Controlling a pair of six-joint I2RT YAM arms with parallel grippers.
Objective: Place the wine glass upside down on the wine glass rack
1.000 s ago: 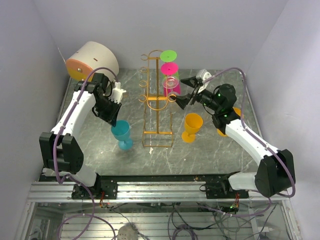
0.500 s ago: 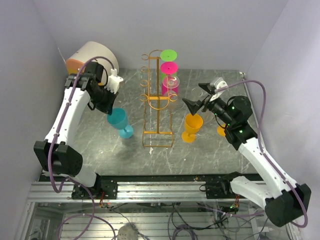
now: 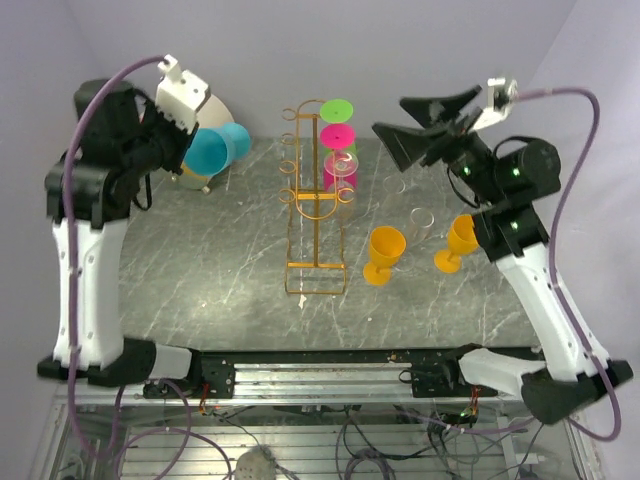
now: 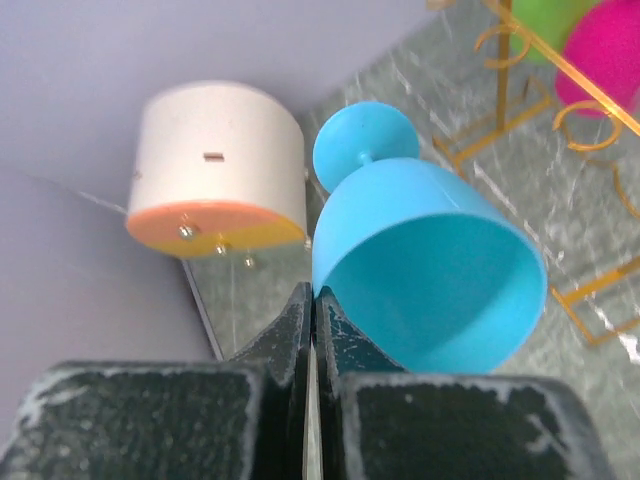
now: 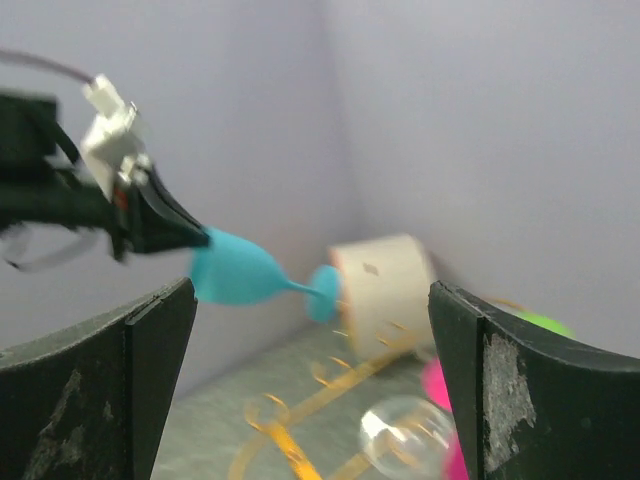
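At the far left, your left pincer [image 3: 193,148] is raised high and pressed together on the rim of the blue wine glass [image 3: 215,148], one finger inside the bowl and one outside. The glass hangs in the air, tipped on its side, with its foot pointing away from the pincer. Just behind it sits a white drum [image 4: 215,160] with an orange face, at the back left corner of the bench [image 3: 200,260].

The wine glass rack [image 3: 315,215] stands upright mid-bench, well apart from the blue glass. On its right side you can see a green glass [image 3: 338,108] and a magenta glass [image 3: 340,137] hanging with their feet up, and a clear one below them. The hooks on its left side are bare.

Right of the rack, two orange goblets [image 3: 385,252] stand upright on the bench, apart from each other.

Your right pincer [image 3: 390,115] is lifted above them, spread wide and holding nothing.
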